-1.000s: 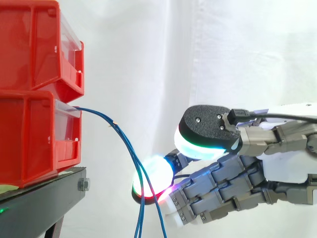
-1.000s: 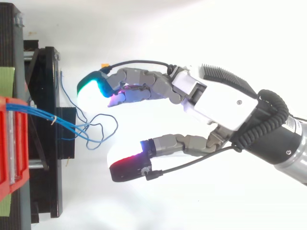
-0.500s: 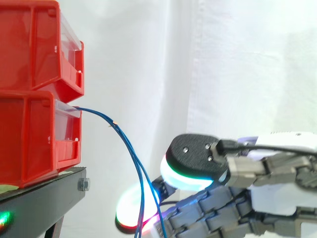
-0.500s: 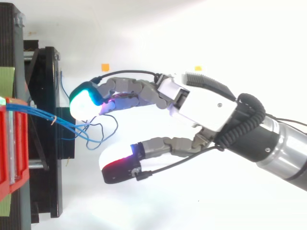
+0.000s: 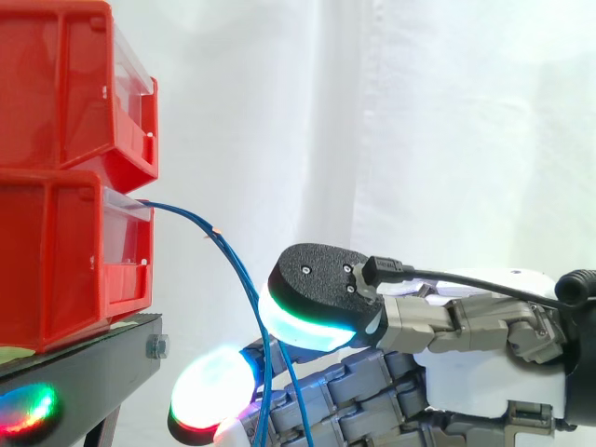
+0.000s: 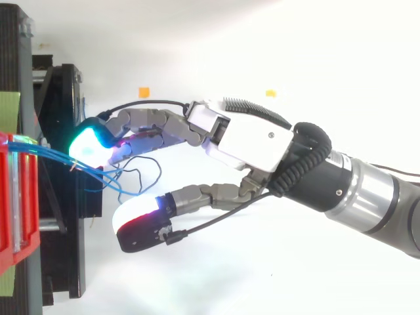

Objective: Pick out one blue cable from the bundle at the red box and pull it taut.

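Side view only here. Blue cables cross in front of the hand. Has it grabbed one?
Observer: No. From above, the hand is open, and the blue cables run into the gap between its spread digits.
Operator: How close are the tips?
Observer: The cyan pad sits right by the strands where they fan out; I cannot tell if it touches them. The white-red pad is close to them too.
Operator: Any slack?
Observer: Yes. Past the red bin the strands curl in loose loops, not taut.
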